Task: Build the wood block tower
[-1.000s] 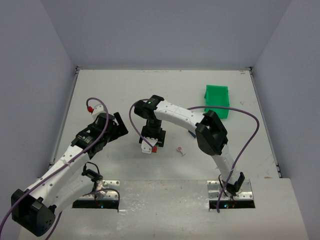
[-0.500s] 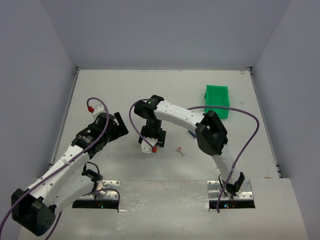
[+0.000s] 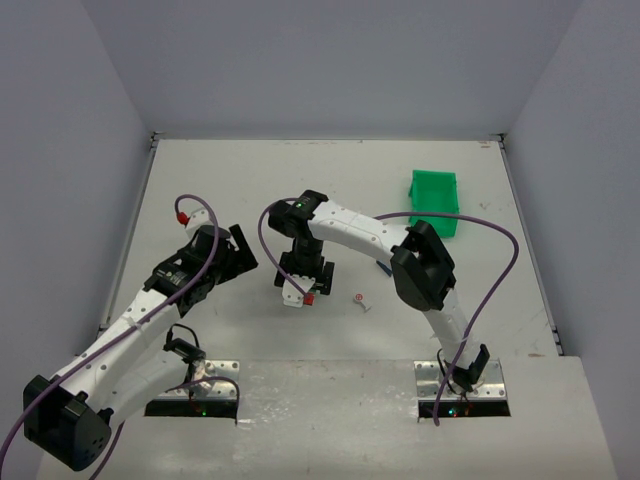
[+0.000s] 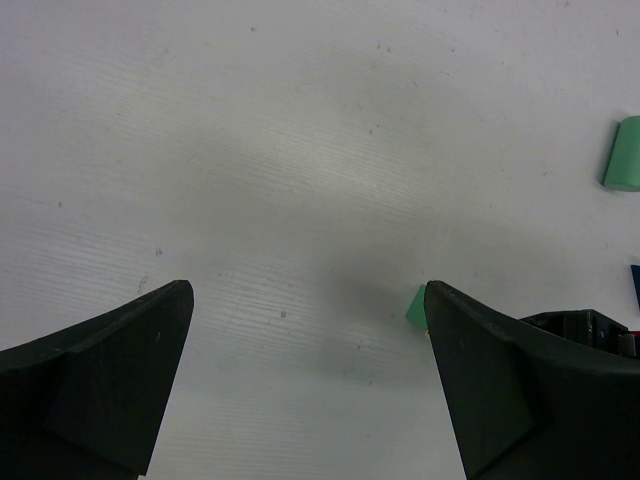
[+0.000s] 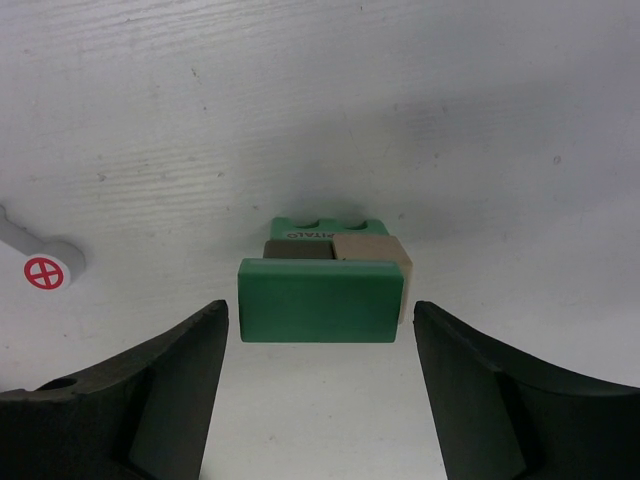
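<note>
Here, straddling the wood block tower (image 5: pixel 322 290) at mid-desk (image 4: pixel 300 120) with the right tool (image 5: pixel 320 310) wide open, gripping nothing, and the left tool (image 4: pixel 308 290) likewise spread, empty, near a light green block (image 4: pixel 416 305).

A white table (image 3: pixel 300 170) fills the floor of the scene, its surface lightly scuffed and speckled in the wrist views. Plain grey walls (image 3: pixel 330 60) close it in on the far side, left and right. A bright green bin (image 3: pixel 434 203) sits toward the far right part of the table. A small white tag (image 3: pixel 362 299) with a red crossed circle lies near the table's middle, well apart from the bin.
</note>
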`<action>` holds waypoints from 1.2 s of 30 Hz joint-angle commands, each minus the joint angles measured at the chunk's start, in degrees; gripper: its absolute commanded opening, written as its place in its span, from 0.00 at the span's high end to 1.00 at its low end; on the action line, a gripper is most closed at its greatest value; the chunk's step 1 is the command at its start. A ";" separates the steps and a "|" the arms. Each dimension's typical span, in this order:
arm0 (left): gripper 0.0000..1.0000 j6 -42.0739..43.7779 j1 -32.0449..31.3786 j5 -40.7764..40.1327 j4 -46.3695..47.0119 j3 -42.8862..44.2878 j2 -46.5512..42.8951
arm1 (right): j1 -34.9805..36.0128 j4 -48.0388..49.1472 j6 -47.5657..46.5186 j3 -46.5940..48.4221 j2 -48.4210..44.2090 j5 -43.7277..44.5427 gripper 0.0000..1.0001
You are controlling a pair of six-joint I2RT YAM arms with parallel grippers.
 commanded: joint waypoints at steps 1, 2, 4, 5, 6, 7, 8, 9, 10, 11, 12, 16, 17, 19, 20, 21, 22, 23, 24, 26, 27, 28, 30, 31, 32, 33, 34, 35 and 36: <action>0.00 0.71 -0.67 -0.04 2.11 1.72 -0.36 | 0.51 0.03 -3.70 0.60 -1.48 -1.64 0.23; 0.00 0.71 -0.63 -0.04 2.11 1.69 -0.43 | 0.51 0.07 -3.60 0.63 -1.58 -1.72 0.23; 0.00 0.62 -0.66 -0.04 2.11 1.64 -0.66 | 0.51 0.07 -3.56 0.67 -1.73 -2.09 0.22; 0.00 0.62 -0.67 -0.04 2.11 1.64 -0.74 | 0.51 0.07 -3.63 0.60 -1.80 -2.37 0.21; 0.00 0.68 -0.60 -0.04 2.11 1.57 -0.74 | 0.51 0.20 -3.50 0.60 -1.81 -2.60 0.20; 0.00 0.61 -0.62 -0.04 2.11 1.60 -0.74 | 0.51 0.43 -3.27 0.60 -1.81 -2.99 0.19; 0.00 0.53 -0.66 -0.04 2.11 1.61 -0.71 | 0.54 0.59 -3.03 0.60 -1.81 -3.39 0.19; 0.00 0.53 -0.65 -0.03 2.11 1.55 -0.64 | 0.60 0.68 -2.83 0.62 -1.81 -3.68 0.18; 0.00 0.55 -0.58 0.04 2.11 1.55 -0.55 | 0.60 1.05 -2.72 0.69 -1.81 -3.89 0.16; 0.00 0.62 -0.59 0.04 2.11 1.55 -0.46 | 0.60 1.20 -2.50 0.67 -1.82 -3.91 0.15; 0.00 0.62 -0.66 0.04 2.11 1.55 -0.39 | 0.60 1.62 -2.12 0.58 -1.89 -4.00 0.11; 0.00 0.62 -0.63 0.04 2.11 1.60 -0.39 | 0.60 2.11 -1.84 0.42 -1.86 -4.19 0.01; 0.00 0.62 -0.60 0.04 2.14 1.58 -0.39 | 0.63 2.38 -1.76 0.40 -1.81 -4.36 0.01; 0.00 0.70 -0.67 0.04 2.12 1.56 -0.39 | 0.69 2.60 -1.62 0.33 -1.81 -4.58 0.01; 0.00 0.71 -0.67 0.12 2.11 1.62 -0.39 | 0.69 2.69 -1.47 0.41 -1.88 -4.75 0.01; 0.00 0.71 -0.67 0.06 2.11 1.56 -0.39 | 0.69 2.70 -1.36 0.42 -1.89 -4.77 0.01; 0.00 0.71 -0.67 0.04 2.11 1.55 -0.39 | 0.69 2.70 -1.35 0.42 -1.90 -4.77 0.01; 0.00 0.71 -0.67 0.04 2.17 1.55 -0.39 | 0.69 2.76 -1.17 0.48 -1.95 -4.89 0.01; 0.00 0.67 -0.67 0.04 2.16 1.55 -0.39 | 0.73 2.83 -1.01 0.55 -1.98 -4.95 0.01; 0.00 0.64 -0.65 0.06 2.11 1.62 -0.39 | 0.78 2.97 -0.91 0.62 -1.98 -4.92 0.01; 0.00 0.69 -0.59 0.13 2.12 1.55 -0.40 | 0.78 3.00 -0.87 0.69 -1.98 -4.79 0.01; 0.00 0.63 -0.65 0.13 2.19 1.55 -0.47 | 0.78 3.19 -0.68 0.69 -1.98 -4.85 0.01; 0.00 0.69 -0.59 0.12 2.19 1.45 -0.58 | 0.78 3.25 -0.59 0.68 -2.07 -4.71 0.01; 0.00 0.64 -0.64 0.07 2.13 1.40 -0.63 | 0.78 3.36 -0.33 0.62 -2.07 -4.81 0.01; 0.00 0.62 -0.66 0.07 2.11 1.40 -0.65 | 0.78 3.50 -0.14 0.60 -2.10 -4.81 0.01; 0.00 0.62 -0.67 0.11 2.11 1.44 -0.65 | 0.78 3.69 0.01 0.60 -2.14 -4.72 0.01; 0.00 0.62 -0.67 0.13 2.11 1.40 -0.71 | 0.78 3.76 0.11 0.60 -2.16 -4.69 0.01; 0.00 0.66 -0.62 0.13 2.11 1.37 -0.70 | 0.78 3.85 0.28 0.55 -2.16 -4.60 0.01; 0.00 0.67 -0.58 0.13 2.14 1.40 -0.66 | 0.78 4.00 0.41 0.48 -2.16 -4.48 0.01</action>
